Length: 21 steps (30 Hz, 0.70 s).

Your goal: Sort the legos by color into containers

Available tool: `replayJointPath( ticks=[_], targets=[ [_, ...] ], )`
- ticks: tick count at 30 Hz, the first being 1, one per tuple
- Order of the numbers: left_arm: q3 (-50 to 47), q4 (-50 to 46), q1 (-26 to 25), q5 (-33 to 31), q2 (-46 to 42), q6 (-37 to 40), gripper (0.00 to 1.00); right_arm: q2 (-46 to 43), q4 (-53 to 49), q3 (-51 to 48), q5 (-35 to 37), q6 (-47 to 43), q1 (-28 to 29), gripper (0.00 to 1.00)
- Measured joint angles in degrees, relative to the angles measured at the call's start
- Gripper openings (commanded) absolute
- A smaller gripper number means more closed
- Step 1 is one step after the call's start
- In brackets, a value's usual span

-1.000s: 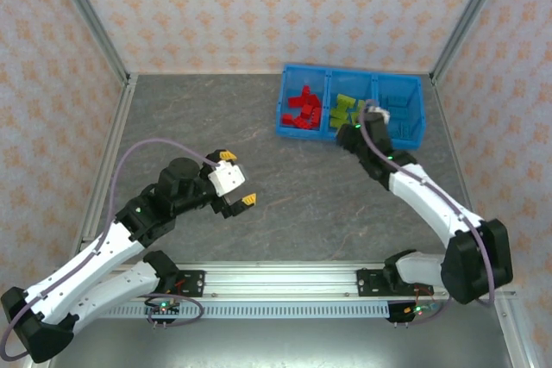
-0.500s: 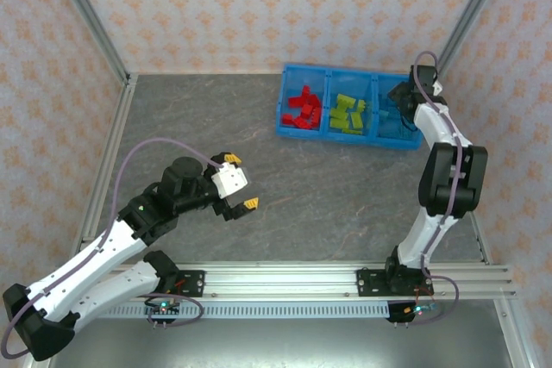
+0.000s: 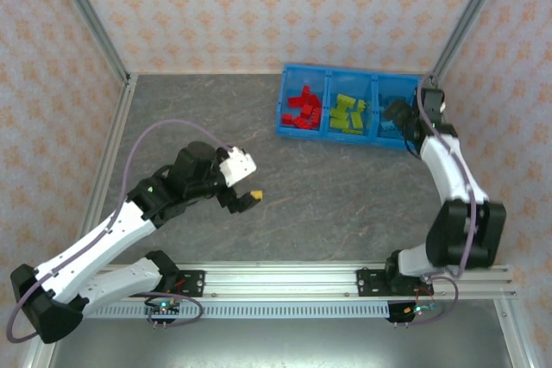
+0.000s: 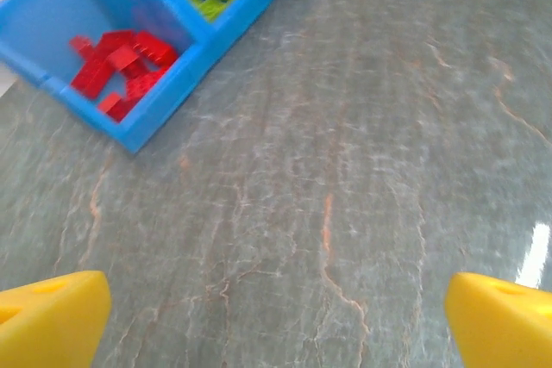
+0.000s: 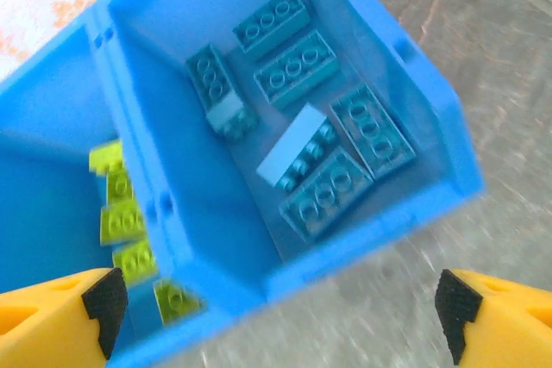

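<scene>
The bright blue bin [image 3: 282, 118] stands at the back right of the table, three compartments in a row. Red legos [image 3: 304, 111] fill the left one, yellow-green legos [image 3: 348, 114] the middle one, light blue legos [image 3: 398, 127] the right one. My right gripper [image 3: 397, 115] hovers open over the right compartment's near edge. Below it lie several light blue bricks [image 5: 319, 127], with yellow-green bricks [image 5: 125, 221] past the divider; nothing sits between the right gripper's [image 5: 276, 325] fingers. My left gripper [image 3: 246, 200] hangs open and empty over bare table, well short of the bin [image 4: 164, 105].
Grey marbled tabletop [image 3: 328, 196] stretches between the arms and the bin. Metal frame posts [image 3: 457, 28] and patterned walls close in the back and sides. A rail [image 3: 285, 282] runs along the near edge.
The right arm swung from the middle compartment to the bin's right end, then drew back slightly toward the near edge. The left arm shifted a little right and forward.
</scene>
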Motion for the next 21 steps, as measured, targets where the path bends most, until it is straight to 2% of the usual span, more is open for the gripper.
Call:
replayJointPath(
  ticks=[4, 8, 12, 16, 20, 21],
  targets=[
    [-2.82, 4.76, 0.0, -10.91, -1.18, -8.55, 1.0, -16.5, 11.63, -17.7, 4.33, -4.42, 3.56, 0.95],
    [-13.44, 13.4, 0.57, -25.83, -5.03, -12.87, 1.0, -20.46, 23.41, -30.75, 9.97, -8.13, 3.78, 1.0],
    [-22.6, 23.02, 5.2, -37.88, -2.51, -13.42, 1.0, -11.43, 34.62, -36.11, 12.76, -12.74, 3.8, 0.99],
    [-24.48, 30.14, 10.54, -43.91, 5.86, -13.53, 1.0, -0.28, 45.24, -36.26, 12.57, -15.93, 3.8, 0.99],
    [-27.36, 42.45, 17.92, -41.29, 12.76, -13.62, 1.0, 9.38, 58.07, -36.63, 10.12, -18.47, 3.82, 0.99],
    [-28.09, 45.72, 20.35, -39.98, 14.82, -13.84, 1.0, 10.58, 58.58, -36.7, 9.68, -18.82, 3.87, 0.99]
  ],
)
